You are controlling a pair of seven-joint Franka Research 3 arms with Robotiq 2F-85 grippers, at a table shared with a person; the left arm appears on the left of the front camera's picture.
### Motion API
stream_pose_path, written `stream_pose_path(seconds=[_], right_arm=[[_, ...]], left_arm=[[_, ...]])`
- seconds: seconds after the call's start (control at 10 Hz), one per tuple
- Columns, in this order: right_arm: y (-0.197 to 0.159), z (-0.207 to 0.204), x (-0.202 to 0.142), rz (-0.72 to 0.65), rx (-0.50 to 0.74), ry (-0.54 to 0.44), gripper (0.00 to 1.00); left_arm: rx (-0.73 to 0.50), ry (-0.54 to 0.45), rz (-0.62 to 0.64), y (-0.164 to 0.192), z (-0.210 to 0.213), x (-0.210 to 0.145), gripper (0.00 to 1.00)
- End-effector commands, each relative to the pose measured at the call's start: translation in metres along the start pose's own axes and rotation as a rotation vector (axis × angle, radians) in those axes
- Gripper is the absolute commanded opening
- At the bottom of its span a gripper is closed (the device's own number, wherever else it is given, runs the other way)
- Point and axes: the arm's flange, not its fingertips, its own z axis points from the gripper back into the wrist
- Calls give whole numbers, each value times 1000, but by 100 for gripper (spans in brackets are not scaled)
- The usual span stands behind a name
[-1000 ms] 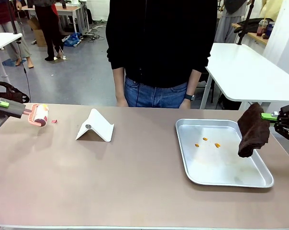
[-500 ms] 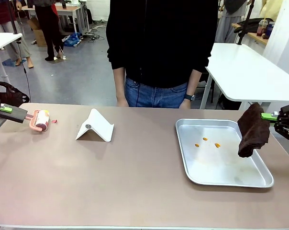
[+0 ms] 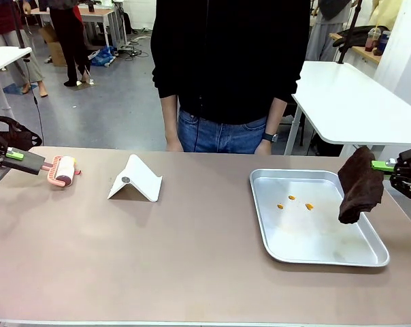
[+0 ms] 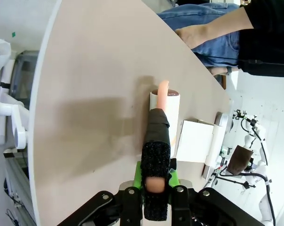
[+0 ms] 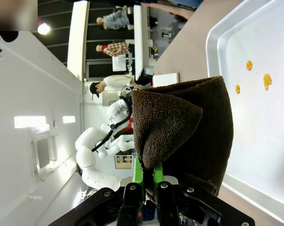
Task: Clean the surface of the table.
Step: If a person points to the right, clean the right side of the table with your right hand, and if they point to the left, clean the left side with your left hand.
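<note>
- The table (image 3: 192,266) stretches wide and brown in front of me, with a person (image 3: 226,68) standing at its far edge.
- My left jaws are closed tight on the dark handle of a lint roller (image 3: 62,170), at the table's far left part. The roll lies low on the top; I cannot tell if it presses down.
- A white folded stand (image 3: 136,180) sits on the table to the right of the roller, apart from it.
- On the right part of the table lies a metal tray (image 3: 328,257) with some small orange bits (image 3: 292,201) inside.
- My right jaws are closed on a dark brown cloth (image 3: 360,185), which hangs over the tray's right rim, above it.
</note>
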Motion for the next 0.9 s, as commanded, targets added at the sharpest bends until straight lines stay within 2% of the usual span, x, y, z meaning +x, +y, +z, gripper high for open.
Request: stream_pose_path(seconds=[0.0, 0.4, 0.6, 0.8], right_arm=[[6, 0, -1, -13, 1, 1, 0], [6, 0, -1, -13, 1, 1, 0], [6, 0, -1, -13, 1, 1, 0], [6, 0, -1, -13, 1, 1, 0]], left_arm=[[116, 13, -13, 5, -29, -3, 22], [134, 93, -60, -15, -68, -15, 22], [18, 93, -119, -31, -61, -24, 22], [-172, 84, -216, -53, -32, -45, 22]])
